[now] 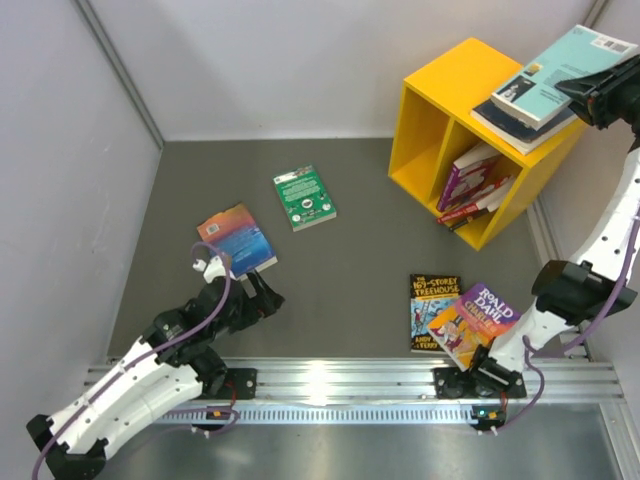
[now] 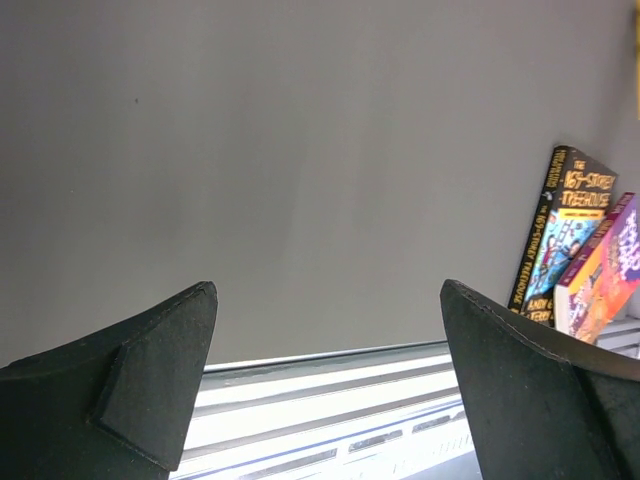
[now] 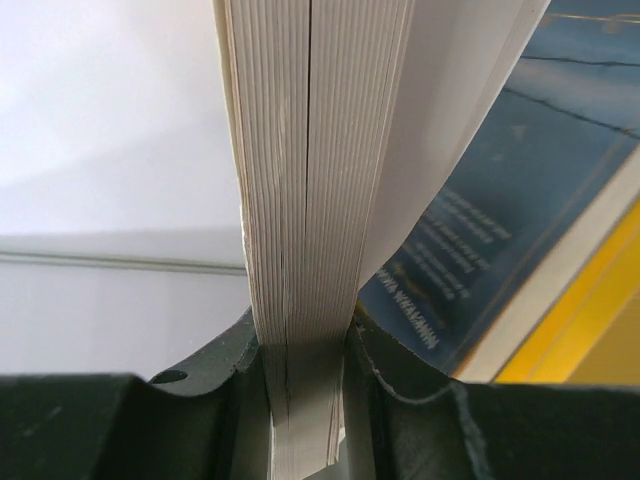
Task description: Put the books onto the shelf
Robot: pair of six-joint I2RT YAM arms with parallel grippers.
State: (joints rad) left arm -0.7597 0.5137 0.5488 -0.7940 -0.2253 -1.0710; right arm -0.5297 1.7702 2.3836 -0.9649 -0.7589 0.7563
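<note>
The yellow shelf (image 1: 432, 100) stands at the back right, with several books (image 1: 478, 185) leaning in its right compartment. My right gripper (image 1: 582, 88) is shut on a teal book (image 1: 555, 72), held above a dark blue book (image 1: 505, 122) that lies on the shelf's top. In the right wrist view the gripper (image 3: 305, 372) clamps the teal book's page block (image 3: 300, 180), beside the dark blue cover (image 3: 500, 220) and the yellow shelf (image 3: 590, 345). My left gripper (image 1: 266, 290) is open and empty, low over the table, its fingertips (image 2: 190, 320) wide apart around the left gripper's middle (image 2: 328, 290).
A green book (image 1: 304, 197) and a blue-orange book (image 1: 237, 238) lie on the grey table. A black Treehouse book (image 1: 432, 305) (image 2: 560, 235) and a purple Roald Dahl book (image 1: 478, 322) (image 2: 612, 265) lie near the right arm's base. An aluminium rail (image 1: 330, 380) runs along the near edge.
</note>
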